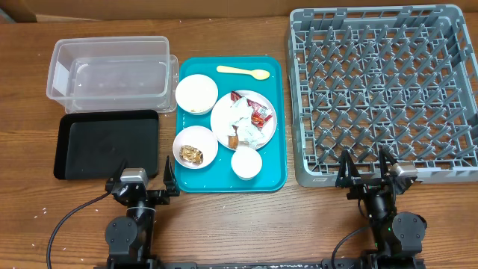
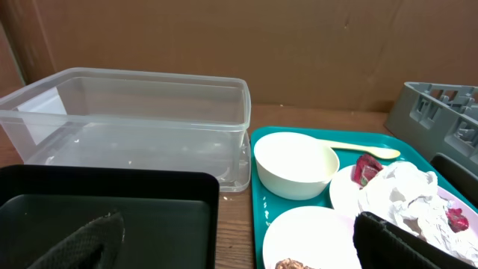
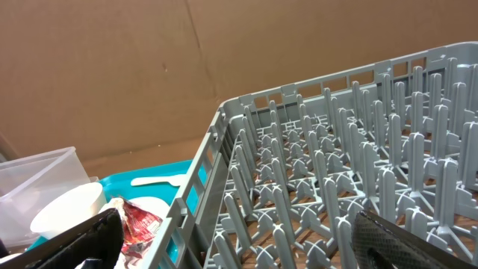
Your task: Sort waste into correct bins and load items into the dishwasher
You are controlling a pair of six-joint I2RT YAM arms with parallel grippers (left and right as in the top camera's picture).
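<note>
We cannot read the print on the red snack wrapper (image 1: 258,113), which lies beside the crumpled white napkin (image 1: 242,118) on the round plate (image 1: 219,113) in the teal tray (image 1: 276,153). From that tray, the clear tub (image 1: 108,75) sits at 10 o'clock, the black tray (image 1: 104,146) at 8 o'clock and the grey dish rack (image 1: 385,90) at 3 o'clock, all on a wooden table (image 1: 246,224). The left gripper (image 1: 147,174) and right gripper (image 1: 365,170) have jaws apart and empty.

Both matte black arms (image 1: 128,228) are built from rounded cylindrical joint housings (image 1: 407,228). The left hand (image 1: 147,175) and the right hand (image 1: 364,170) each end in two slim black fingers (image 3: 396,243) with a dull, faintly textured surface. A small silver-grey box (image 1: 133,175) sits at each wrist. A thin black cable (image 1: 66,224) curves out beside each arm's base.
</note>
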